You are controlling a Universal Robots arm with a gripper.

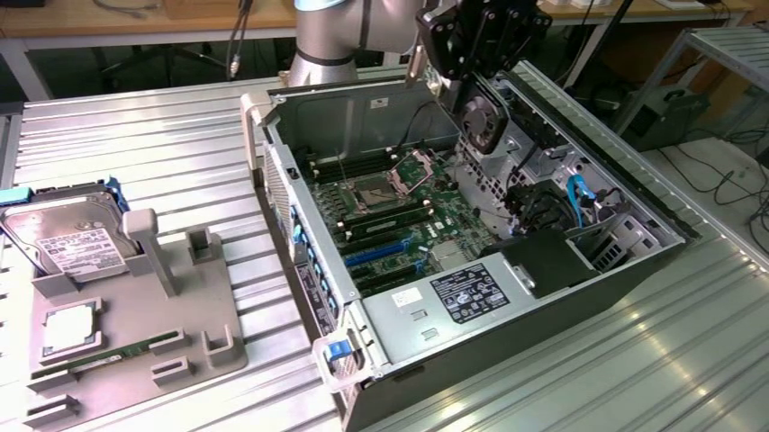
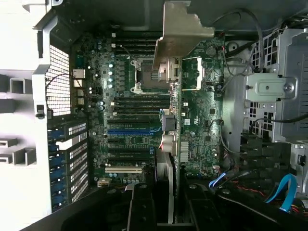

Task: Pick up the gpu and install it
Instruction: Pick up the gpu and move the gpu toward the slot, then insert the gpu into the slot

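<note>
While the gripper (image 1: pixel 481 40) hangs over the open computer case (image 1: pixel 301 180), it is clamped on the gpu (image 1: pixel 482 121), held on edge above the motherboard (image 2: pixel 202 120). Seen from the wrist, the card runs from the gripper to its silver bracket (image 2: pixel 180 29), apparently crosswise to the blue slots (image 2: pixel 127 131) beneath.

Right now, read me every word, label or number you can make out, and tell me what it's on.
No text can be read.
White label on the hard drive: print too small.
Black label on the power supply: print too small.
Markings on the motherboard: blurred.
On the card in the gripper: no text seen.
</note>
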